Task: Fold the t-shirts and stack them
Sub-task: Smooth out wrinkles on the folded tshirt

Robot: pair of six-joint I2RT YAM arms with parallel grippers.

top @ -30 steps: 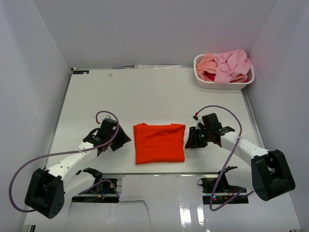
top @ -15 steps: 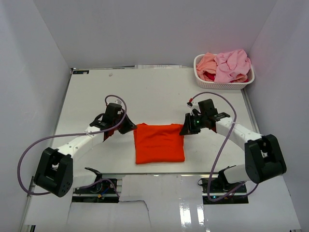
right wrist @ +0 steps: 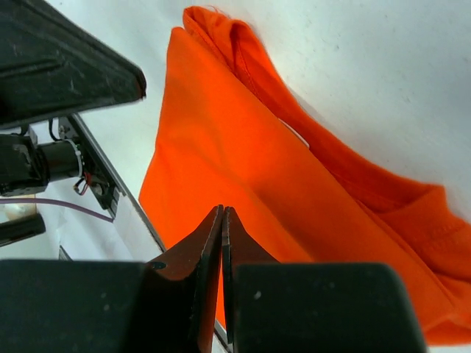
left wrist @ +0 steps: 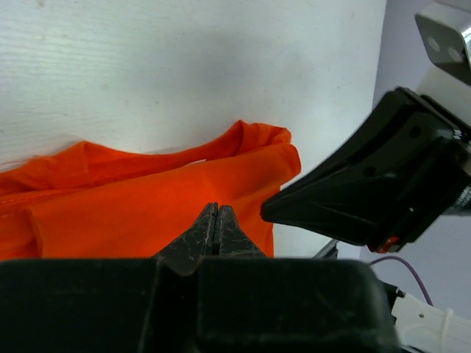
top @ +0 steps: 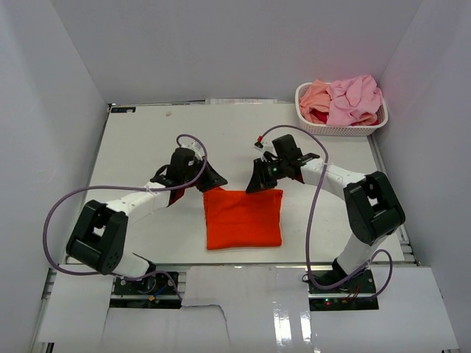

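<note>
The orange-red t-shirt [top: 243, 218] lies folded into a neat rectangle at the middle of the desk [top: 147, 140], a little below the frame's centre in the top view. Both arms reach inward to its upper edge. The left gripper [top: 212, 179] sits at the shirt's upper left corner and the right gripper [top: 255, 182] at the upper edge, right of its middle, the two near each other but apart.

In the left wrist view the left gripper [left wrist: 218, 207] has its fingers pressed together, the tips over the orange cloth [left wrist: 140, 206]. They nip none of it. The right gripper's black body fills the right of that frame. In the right wrist view the right gripper [right wrist: 221, 210] is likewise pressed together above the shirt [right wrist: 243, 154], whose collar edge runs toward the lower right.

In the upper right corner of the desk stands a white basket [top: 340, 130] holding a light pink t-shirt [top: 355, 99] and a salmon-peach t-shirt [top: 315, 95], well apart from the folded one.
</note>
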